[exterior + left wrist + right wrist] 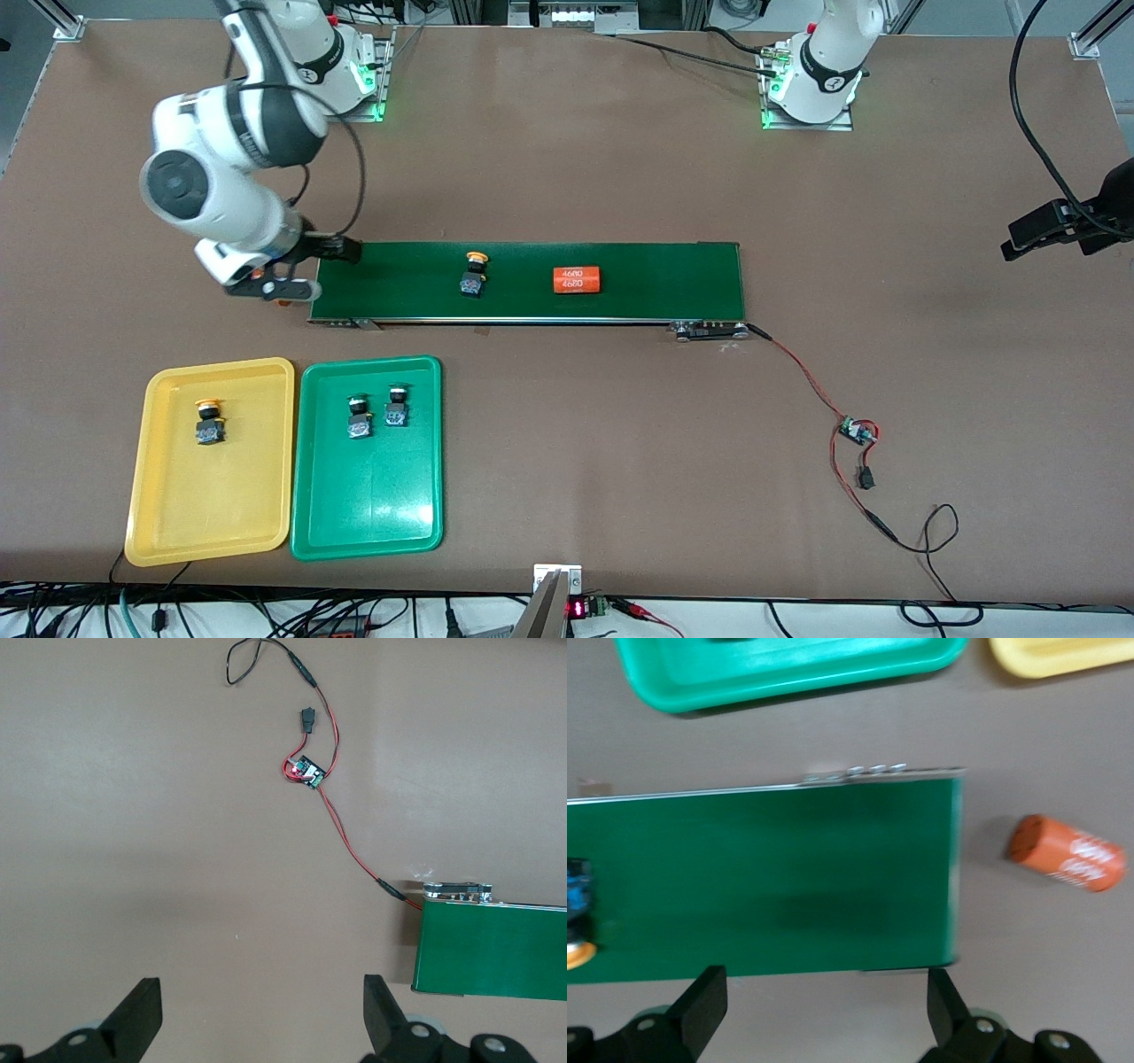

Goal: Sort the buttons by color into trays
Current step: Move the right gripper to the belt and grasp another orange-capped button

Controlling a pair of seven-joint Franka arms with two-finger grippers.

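One yellow-capped button [474, 275] lies on the dark green conveyor belt [620, 306]; it shows at the right wrist view's edge [578, 912]. Another yellow-capped button [209, 422] sits in the yellow tray [177, 523]. Two green-capped buttons [359, 418] [396, 406] sit side by side in the green tray [372, 523]. My right gripper [275, 288] [824, 1001] hangs open and empty over the belt's end toward the right arm. My left gripper [261, 1010] is open and empty above bare table by the belt's other end [492, 939]; it shows at the front view's right edge.
An orange cylinder with white print [577, 280] lies on the belt. A second orange cylinder [1066, 853] lies on the table just off the belt's end under the right gripper. Red-black wires and a small circuit board [856, 431] [306, 773] trail from the belt.
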